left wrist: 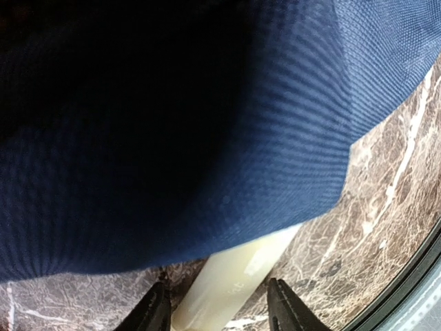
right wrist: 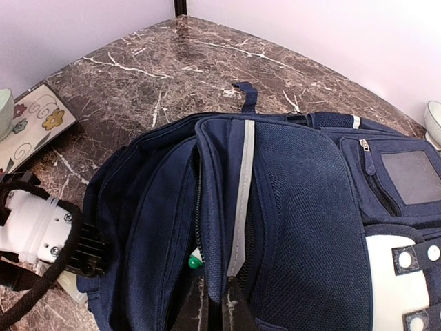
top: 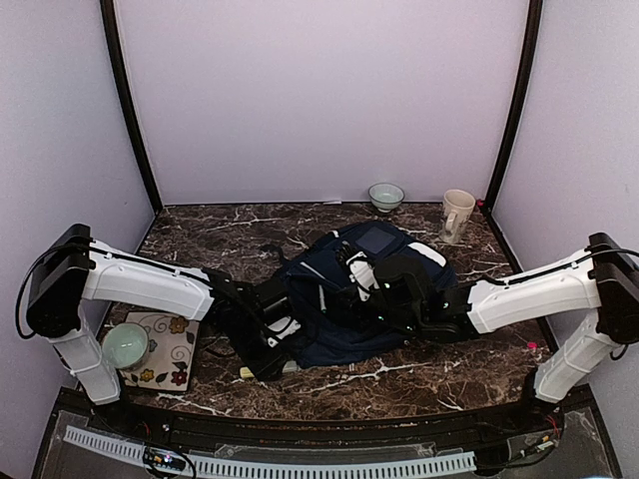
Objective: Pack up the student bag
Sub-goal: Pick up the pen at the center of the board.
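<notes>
The student bag [top: 349, 299] lies mid-bench [top: 200, 235], its main compartment agape. The right claw [right wrist: 217, 303] is clenched on the striped flap. The left claw [left wrist: 220, 310] straddles a pale stick [left wrist: 234, 276]; whether it grips cannot be told. Packing appears unfinished: the stick is outside and the zip is open.

No legible text, labels, nos. — none

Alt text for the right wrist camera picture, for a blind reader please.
The right tool pinches the white-striped flap edge of the navy student bag, which fills most of the frame on a brown marble table. The left arm's white wrist sits at its left side.
</notes>
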Available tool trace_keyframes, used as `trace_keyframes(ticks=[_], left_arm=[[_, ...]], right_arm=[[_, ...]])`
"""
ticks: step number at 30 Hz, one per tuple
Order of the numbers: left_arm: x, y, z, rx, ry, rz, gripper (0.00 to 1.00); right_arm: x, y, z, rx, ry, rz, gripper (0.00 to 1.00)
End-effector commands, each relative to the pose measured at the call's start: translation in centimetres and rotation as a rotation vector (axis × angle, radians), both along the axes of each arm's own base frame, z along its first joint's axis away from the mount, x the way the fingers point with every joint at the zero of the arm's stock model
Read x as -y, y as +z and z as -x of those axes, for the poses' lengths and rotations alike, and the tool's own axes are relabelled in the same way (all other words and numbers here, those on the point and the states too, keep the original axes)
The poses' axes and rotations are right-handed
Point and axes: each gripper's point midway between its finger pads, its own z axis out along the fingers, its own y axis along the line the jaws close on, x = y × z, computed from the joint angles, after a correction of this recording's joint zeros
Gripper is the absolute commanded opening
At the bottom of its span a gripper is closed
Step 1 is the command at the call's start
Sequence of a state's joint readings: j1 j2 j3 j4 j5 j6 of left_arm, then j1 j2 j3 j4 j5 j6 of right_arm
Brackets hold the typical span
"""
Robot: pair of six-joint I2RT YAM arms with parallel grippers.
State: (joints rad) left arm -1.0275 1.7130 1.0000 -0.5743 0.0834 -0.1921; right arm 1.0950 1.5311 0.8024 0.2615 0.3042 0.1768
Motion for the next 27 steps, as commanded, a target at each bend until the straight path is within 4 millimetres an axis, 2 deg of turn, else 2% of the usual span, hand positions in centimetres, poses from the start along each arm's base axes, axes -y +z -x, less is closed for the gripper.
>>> trace_keyframes(ticks=[1,8,12,15,21,27], left_arm=[[-2.4,-1.1,0.9,-0.029,0.027,-0.107,0.5],[-3.4,-1.9,1.3,-0.017,0.03,-0.197,0.48],[-3.6,-2.3,1.4,-0.014,0.019,-0.215,0.29],[-3.5,-2.1,1.3,-0.001,0.013,-0.21,0.22],[-2.5,-0.1,0.9,0.04,0.007,-0.139,0.16],[-0.6,3.4,0.2,0.111,0.004,0.0,0.13]], right_arm=[[-0.3,2.2,0.3,0.036,0.006,-0.073,0.0],[-0.2,2.5,0.3,0.036,0.004,-0.084,0.0],[0.1,2.5,0.5,0.031,0.004,-0.09,0.0],[0.3,2.7,0.6,0.033,-0.001,-0.093,0.0],[0.6,2.7,0.6,0.031,-0.005,-0.095,0.0],[0.4,3.0,0.7,0.032,0.003,-0.102,0.0]])
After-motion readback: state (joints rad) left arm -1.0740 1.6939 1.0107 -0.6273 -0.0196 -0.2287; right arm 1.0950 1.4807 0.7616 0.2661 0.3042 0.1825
